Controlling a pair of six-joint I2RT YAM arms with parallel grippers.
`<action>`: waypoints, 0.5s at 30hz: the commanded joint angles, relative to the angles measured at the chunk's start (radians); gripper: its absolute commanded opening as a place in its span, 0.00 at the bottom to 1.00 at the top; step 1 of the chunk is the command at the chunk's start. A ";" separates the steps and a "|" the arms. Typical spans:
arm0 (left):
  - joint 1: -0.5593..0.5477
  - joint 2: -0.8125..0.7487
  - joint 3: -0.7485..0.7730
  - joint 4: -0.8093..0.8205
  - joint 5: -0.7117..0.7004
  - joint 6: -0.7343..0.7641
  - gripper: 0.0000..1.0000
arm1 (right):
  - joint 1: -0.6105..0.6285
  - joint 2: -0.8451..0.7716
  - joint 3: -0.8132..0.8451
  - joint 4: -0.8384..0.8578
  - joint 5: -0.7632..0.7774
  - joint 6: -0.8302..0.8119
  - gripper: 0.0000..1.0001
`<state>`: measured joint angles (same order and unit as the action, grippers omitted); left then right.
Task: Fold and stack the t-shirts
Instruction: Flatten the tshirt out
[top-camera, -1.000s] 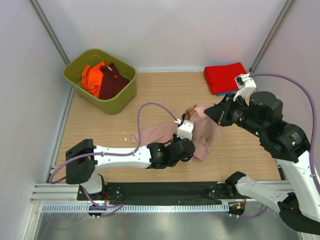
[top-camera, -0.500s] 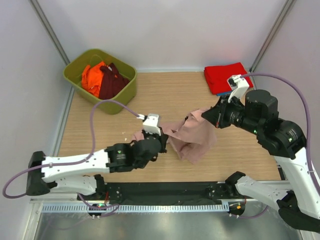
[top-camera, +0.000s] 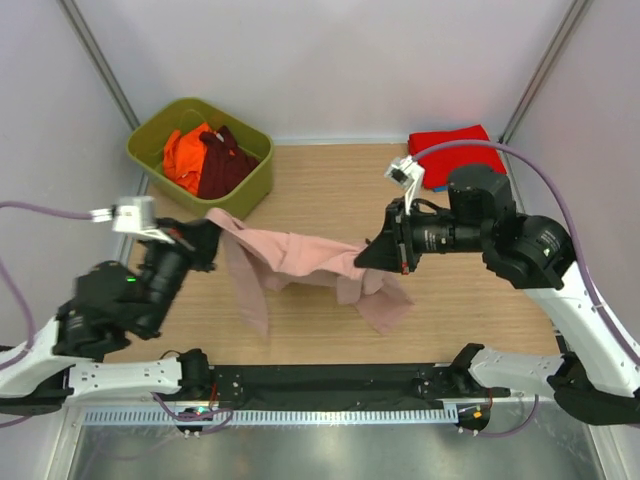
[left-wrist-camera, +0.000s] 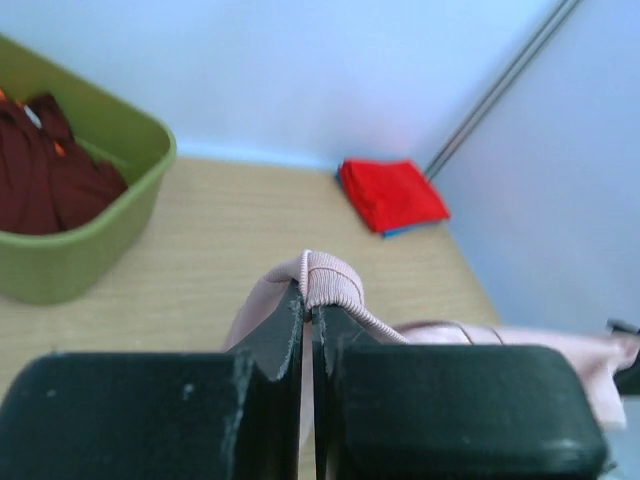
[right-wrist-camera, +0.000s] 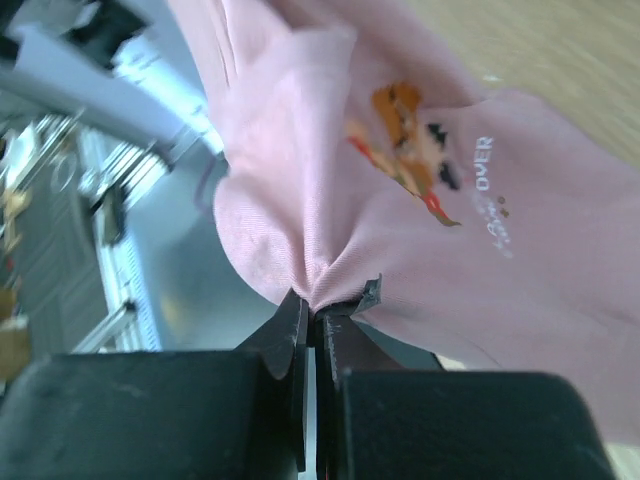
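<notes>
Pink tee (top-camera: 300, 255) is stretched over the middle of the tabletop (top-camera: 330, 180). Left hand (top-camera: 208, 225) is clamped on its ribbed edge at 9 o'clock, right hand (top-camera: 363, 262) pinching a bunched fold at 3. The cartoon print (right-wrist-camera: 405, 150) reads "OVER". Folded red tee (top-camera: 450, 152) sits at 1 o'clock, and a green bin (top-camera: 200, 205) at 11 holds an orange tee (top-camera: 185, 155) and a maroon tee (top-camera: 225, 168).

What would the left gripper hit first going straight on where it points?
The left gripper meets its own load first: the pink t-shirt at its tips. Past that, probably bare table short of the folded red t-shirt; depth is unclear.
</notes>
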<state>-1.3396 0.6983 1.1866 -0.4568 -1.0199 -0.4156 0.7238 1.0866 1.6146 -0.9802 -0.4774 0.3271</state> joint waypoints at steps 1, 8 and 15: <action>-0.003 -0.080 0.079 0.087 -0.020 0.185 0.00 | 0.106 0.047 0.093 0.113 -0.131 0.000 0.01; -0.003 -0.075 0.251 0.066 0.061 0.305 0.00 | 0.161 0.160 0.241 0.227 -0.080 0.059 0.01; -0.001 -0.106 0.427 0.053 0.162 0.371 0.00 | 0.148 0.396 0.494 0.305 0.303 -0.058 0.01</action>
<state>-1.3396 0.6106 1.5505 -0.4320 -0.9356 -0.1036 0.8829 1.4101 2.0010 -0.7998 -0.3931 0.3359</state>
